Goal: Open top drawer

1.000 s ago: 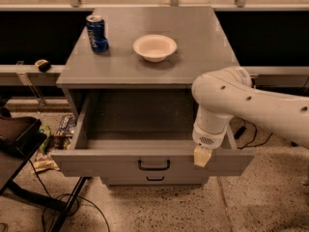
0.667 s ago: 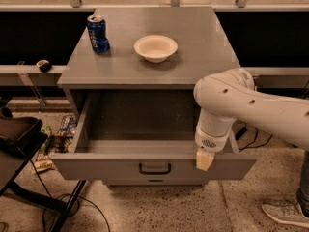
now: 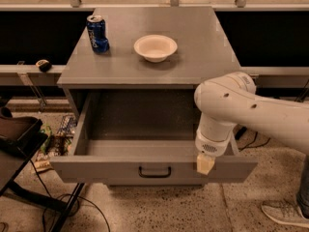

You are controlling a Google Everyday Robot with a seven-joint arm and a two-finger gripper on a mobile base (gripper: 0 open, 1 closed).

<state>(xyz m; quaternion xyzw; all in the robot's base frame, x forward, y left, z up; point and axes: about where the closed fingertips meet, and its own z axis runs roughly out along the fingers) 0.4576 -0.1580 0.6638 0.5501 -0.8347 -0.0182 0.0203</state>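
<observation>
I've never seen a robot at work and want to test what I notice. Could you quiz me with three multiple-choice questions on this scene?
1. How many things stand on the cabinet?
A) one B) two C) four
2. Where is the gripper?
A) on the cabinet B) at the top drawer front, right of its handle C) under the cabinet
3. The top drawer is:
A) shut B) pulled out C) taken off

Answers:
1 B: only a can and a bowl stand there.
2 B: it is at the front panel's upper edge, right of the handle.
3 B: the drawer's inside shows below the cabinet's top.
</observation>
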